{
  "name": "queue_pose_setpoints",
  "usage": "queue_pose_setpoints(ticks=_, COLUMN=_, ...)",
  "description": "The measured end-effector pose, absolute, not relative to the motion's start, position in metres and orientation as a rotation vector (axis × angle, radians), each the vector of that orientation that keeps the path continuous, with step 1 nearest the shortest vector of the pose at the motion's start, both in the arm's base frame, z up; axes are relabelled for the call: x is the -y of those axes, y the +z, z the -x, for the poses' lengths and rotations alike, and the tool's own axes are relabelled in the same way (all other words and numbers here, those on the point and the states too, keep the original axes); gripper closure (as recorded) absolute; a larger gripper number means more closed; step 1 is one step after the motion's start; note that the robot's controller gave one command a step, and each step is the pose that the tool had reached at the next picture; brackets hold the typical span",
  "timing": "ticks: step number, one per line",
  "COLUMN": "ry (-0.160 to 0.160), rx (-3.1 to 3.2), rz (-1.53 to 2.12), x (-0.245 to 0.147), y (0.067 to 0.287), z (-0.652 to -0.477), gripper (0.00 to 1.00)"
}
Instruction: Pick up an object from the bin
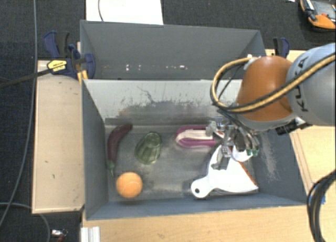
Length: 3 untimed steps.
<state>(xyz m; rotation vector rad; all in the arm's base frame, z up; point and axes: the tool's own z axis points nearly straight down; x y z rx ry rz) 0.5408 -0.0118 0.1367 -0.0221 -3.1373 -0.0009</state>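
One white flat paddle-shaped piece (226,183) lies on the floor of the grey bin (157,57), lower right of frame centre, by the near wall. Gripper (227,154) is directly over its upper edge; how far open, cannot tell. Pink-and-white curved item (193,137) just left of gripper. Further left: green lump (148,147), purple aubergine (116,140), orange ball (129,184).

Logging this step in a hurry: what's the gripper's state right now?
Gripper: open or closed cannot be told; it is over the white flat paddle at the bin's front right.
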Motion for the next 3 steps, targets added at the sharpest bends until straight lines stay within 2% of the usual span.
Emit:
queue_pose_setpoints(ticks=1, ry=0.000, rx=3.144, rz=0.021, x=0.012, y=0.140, z=-0.543, gripper=0.00)
queue_pose_setpoints(ticks=2, ry=-0.001, rx=3.115, rz=-0.424, x=0.022, y=0.115, z=-0.493, gripper=0.00)
queue_pose_setpoints(ticks=3, ry=0.000, rx=3.096, rz=-0.549, x=0.013, y=0.106, z=-0.481, gripper=0.00)
